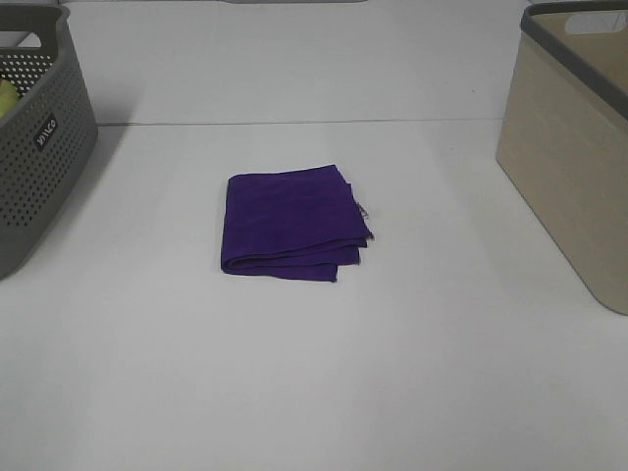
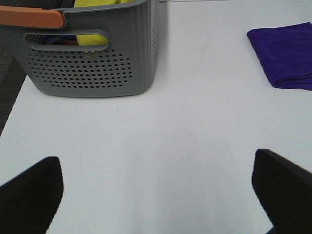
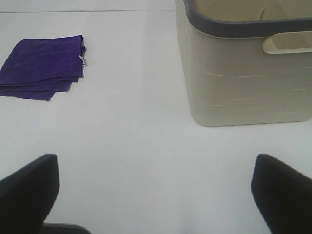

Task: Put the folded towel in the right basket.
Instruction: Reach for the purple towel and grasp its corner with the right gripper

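Note:
A folded purple towel (image 1: 292, 222) lies flat in the middle of the white table; it also shows in the left wrist view (image 2: 285, 53) and the right wrist view (image 3: 43, 66). The right basket (image 1: 579, 147) is beige with a grey rim, at the right edge; it also shows in the right wrist view (image 3: 243, 68). My left gripper (image 2: 156, 195) is open and empty, far from the towel. My right gripper (image 3: 156, 195) is open and empty, near the beige basket. Neither arm shows in the high view.
A grey perforated basket (image 1: 34, 137) stands at the left edge and holds yellow cloth (image 2: 92, 36); it has an orange handle (image 2: 31, 18). The white table (image 1: 314, 373) spreads between the two baskets.

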